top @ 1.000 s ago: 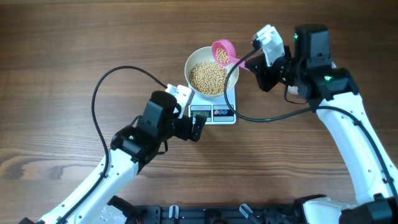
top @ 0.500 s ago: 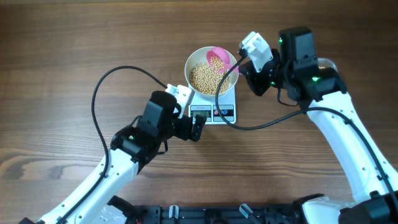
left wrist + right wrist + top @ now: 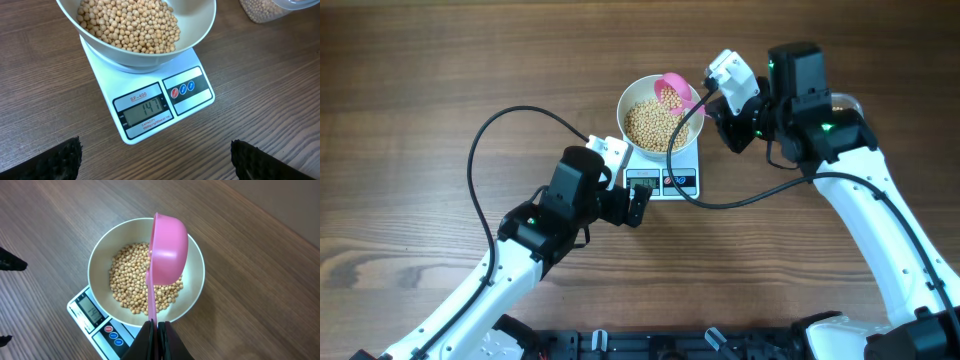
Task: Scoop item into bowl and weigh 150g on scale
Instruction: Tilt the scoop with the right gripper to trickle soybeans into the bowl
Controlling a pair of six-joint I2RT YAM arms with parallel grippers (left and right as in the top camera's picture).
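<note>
Beans (image 3: 130, 25) lie heaped in the white bowl (image 3: 95, 265), which sits centred on the scale (image 3: 150, 107) so that its load is weighed. The display reads 147, so I judge only a few more beans are wanted. The pink scoop (image 3: 167, 250) hangs over the bowl's right rim, tipped on its side. That pose suits letting beans trickle out a few at a time rather than dumping them. From overhead some beans seem to lie in its cup.

The right jaws are pressed together on the end of the scoop's thin handle, which keeps the arm itself outside the bowl. The left jaws are spread wide and hold nothing. They hover just in front of the scale's display edge, apart from it, so the wrist camera looks straight at the reading.

The bowl overhangs most of the scale, leaving only the front strip with display and buttons showing. The table (image 3: 440, 60) is open to the left and beyond the bowl. On the right a clear tub (image 3: 265, 10) of beans stands near. The right arm's black cable (image 3: 740, 203) loops high above the scale, clear of it, so it does not upset the reading.
</note>
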